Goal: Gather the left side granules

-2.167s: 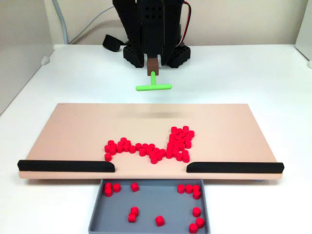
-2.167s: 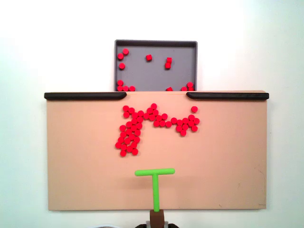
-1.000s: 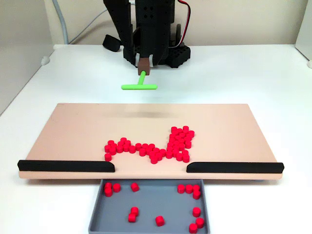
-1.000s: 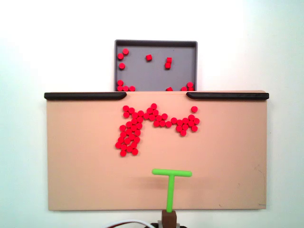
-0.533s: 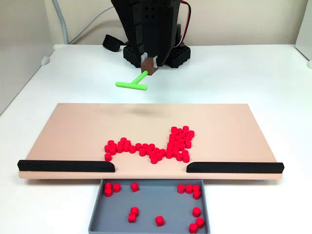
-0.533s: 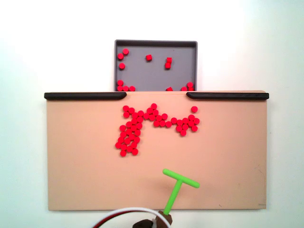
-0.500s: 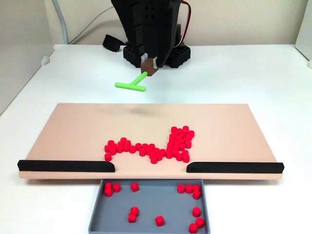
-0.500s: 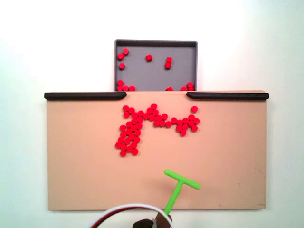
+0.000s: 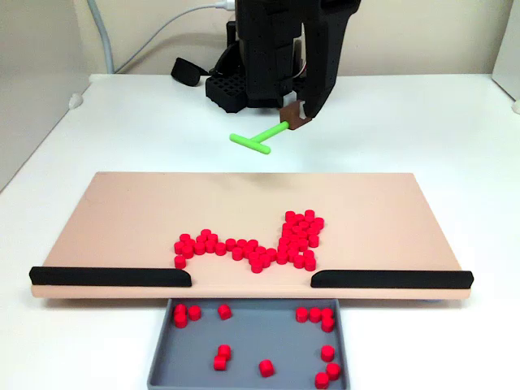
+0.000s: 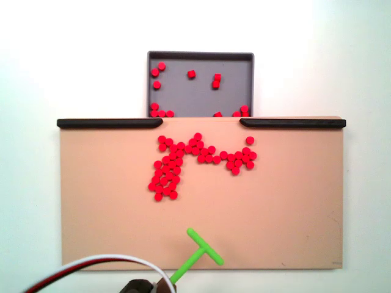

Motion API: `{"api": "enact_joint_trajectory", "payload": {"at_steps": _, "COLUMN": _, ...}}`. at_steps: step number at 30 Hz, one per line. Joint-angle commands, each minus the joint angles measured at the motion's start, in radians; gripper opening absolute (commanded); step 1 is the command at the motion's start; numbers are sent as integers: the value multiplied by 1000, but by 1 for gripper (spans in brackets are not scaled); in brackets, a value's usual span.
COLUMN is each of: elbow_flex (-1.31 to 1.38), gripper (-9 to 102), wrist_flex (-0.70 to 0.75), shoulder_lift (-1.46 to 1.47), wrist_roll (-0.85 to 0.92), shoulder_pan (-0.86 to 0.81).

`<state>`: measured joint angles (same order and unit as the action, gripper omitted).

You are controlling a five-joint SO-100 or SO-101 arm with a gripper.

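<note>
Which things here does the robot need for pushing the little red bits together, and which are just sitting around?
Needed for the job:
- small red cylinder granules on the board
- green T-shaped pusher on the arm's end
- flat tan board

Just lying about:
- grey tray holding a few loose red granules
- two black rails along the board's edge
- white table

black arm [image 9: 276, 49], brown tip, white cable [image 10: 91, 265]

The green pusher [image 9: 260, 138] has swung rightward in a fixed view, turning as it went.
</note>
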<state>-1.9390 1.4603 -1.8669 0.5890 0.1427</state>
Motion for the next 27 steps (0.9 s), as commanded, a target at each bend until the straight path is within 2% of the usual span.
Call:
{"api": "enact_joint_trajectory", "payload": {"at_steps": 1, "elbow_flex": 23, "gripper": 0, "wrist_flex": -2, "shoulder_lift": 2, "wrist_roll": -81, "shoulder_pan": 31}}
{"api": "enact_joint_trajectory", "payload": {"at_steps": 27, "elbow_flex": 400, "gripper": 0, "wrist_flex": 0, "shoulder_lift": 339, "wrist_roll": -667, "shoulder_pan": 229}}
